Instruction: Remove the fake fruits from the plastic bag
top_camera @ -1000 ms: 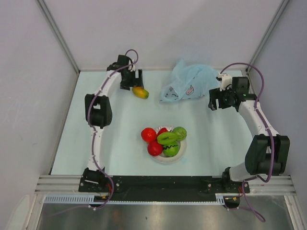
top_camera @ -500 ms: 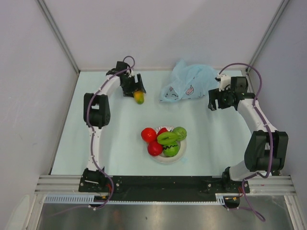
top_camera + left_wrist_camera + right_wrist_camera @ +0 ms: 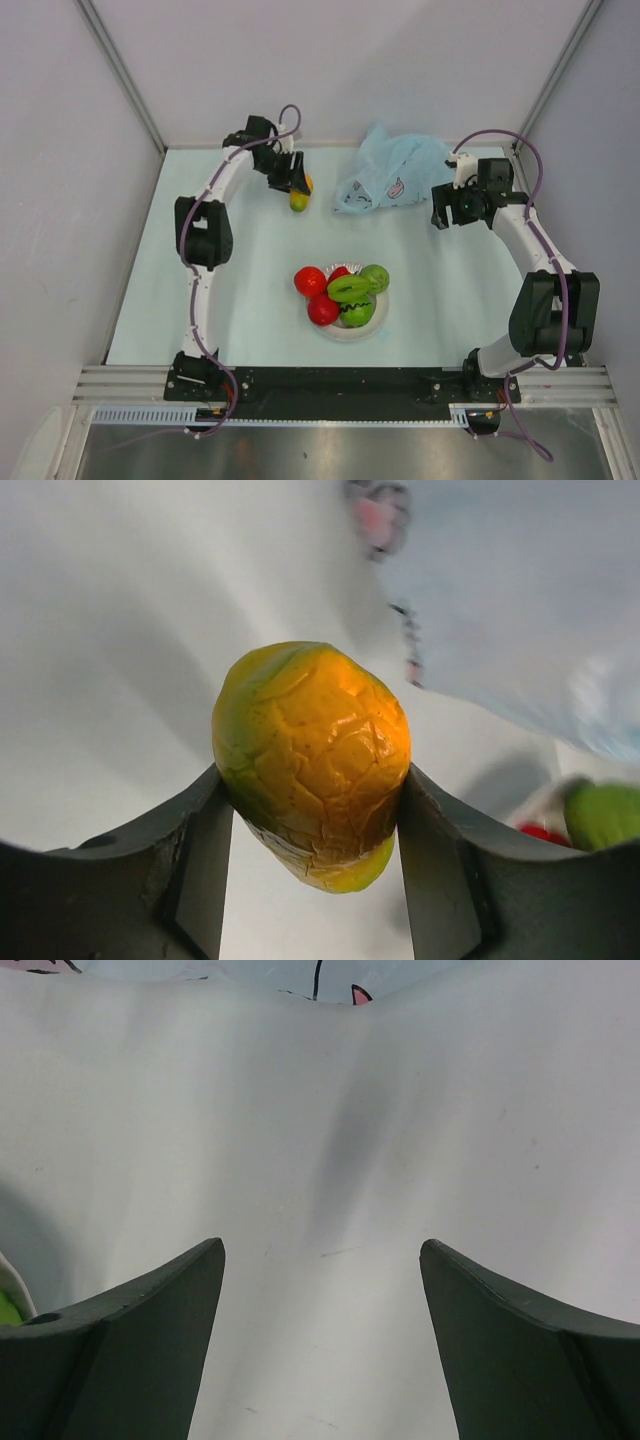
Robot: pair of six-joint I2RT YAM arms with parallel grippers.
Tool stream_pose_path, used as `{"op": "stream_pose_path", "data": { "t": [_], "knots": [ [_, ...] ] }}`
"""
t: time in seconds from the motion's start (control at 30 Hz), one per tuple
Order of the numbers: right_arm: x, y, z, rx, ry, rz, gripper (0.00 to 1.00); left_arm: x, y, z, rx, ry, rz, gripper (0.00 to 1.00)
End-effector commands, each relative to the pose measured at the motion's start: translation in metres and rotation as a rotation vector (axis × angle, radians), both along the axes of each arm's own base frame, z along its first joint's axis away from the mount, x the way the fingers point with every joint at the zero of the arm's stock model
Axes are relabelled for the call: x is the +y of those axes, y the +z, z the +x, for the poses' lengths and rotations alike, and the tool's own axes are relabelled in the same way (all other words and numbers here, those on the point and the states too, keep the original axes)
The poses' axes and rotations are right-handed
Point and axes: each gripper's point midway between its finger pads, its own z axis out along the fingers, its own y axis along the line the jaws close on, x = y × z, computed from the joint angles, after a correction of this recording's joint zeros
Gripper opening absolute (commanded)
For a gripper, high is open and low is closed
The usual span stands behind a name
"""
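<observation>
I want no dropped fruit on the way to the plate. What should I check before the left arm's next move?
1. Left gripper closed on the mango, touching it on both sides: ok.
2. Mango lifted off the table: cannot tell.
3. Way to the plate free of the right gripper, which stands open and empty by the bag: ok.
4. Room on the plate among the red and green fruits: cannot tell; they are piled close.
5. Bag emptied: cannot tell.
</observation>
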Motion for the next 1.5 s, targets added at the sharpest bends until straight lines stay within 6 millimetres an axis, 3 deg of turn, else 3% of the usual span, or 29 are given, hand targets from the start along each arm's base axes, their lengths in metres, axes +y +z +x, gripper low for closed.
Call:
{"op": "stream_pose_path", "data": {
  "t": [0.0, 0.1, 0.13, 0.2, 0.33, 0.53, 0.9, 1.03, 1.07, 1.17, 1.2, 1.47],
  "knots": [
    [-0.003, 0.025, 0.015, -0.085, 0.001, -0.02, 0.84, -0.045, 0.071, -0.079, -0.164, -0.498, -0.084, 0.24],
    [-0.005, 0.024, 0.014, -0.079, -0.002, -0.017, 0.84, -0.059, 0.07, -0.12, -0.172, -0.699, -0.068, 0.25],
    [-0.005, 0.024, 0.013, -0.078, -0.003, -0.015, 0.84, -0.062, 0.067, -0.147, -0.102, -0.76, -0.069, 0.26],
    [-0.006, 0.022, 0.011, -0.067, -0.004, -0.012, 0.84, -0.063, 0.06, -0.172, -0.052, -0.84, -0.072, 0.28],
    [-0.008, 0.022, 0.01, -0.064, -0.011, -0.015, 0.84, -0.075, 0.052, -0.194, -0.047, -0.886, -0.075, 0.31],
    [-0.006, 0.018, 0.006, -0.039, -0.011, -0.009, 0.84, -0.083, 0.045, -0.206, -0.038, -0.876, -0.073, 0.31],
    [0.0, 0.014, 0.009, -0.04, 0.009, -0.014, 0.85, -0.084, 0.028, -0.209, 0.018, -0.784, -0.069, 0.34],
    [-0.001, 0.015, 0.007, -0.038, 0.011, -0.019, 0.84, -0.082, 0.031, -0.211, 0.05, -0.743, -0.057, 0.35],
    [-0.001, 0.015, 0.007, -0.038, 0.011, -0.019, 0.85, -0.083, 0.036, -0.208, 0.045, -0.7, -0.054, 0.37],
    [-0.001, 0.017, 0.007, -0.043, 0.013, -0.019, 0.84, -0.077, 0.026, -0.208, 0.094, -0.572, -0.036, 0.39],
    [-0.001, 0.018, 0.007, -0.047, 0.013, -0.019, 0.84, -0.074, 0.034, -0.207, 0.075, -0.543, -0.042, 0.39],
    [0.0, 0.02, 0.005, -0.047, 0.019, -0.017, 0.84, -0.066, 0.024, -0.216, 0.112, -0.456, -0.011, 0.41]
  ]
}}
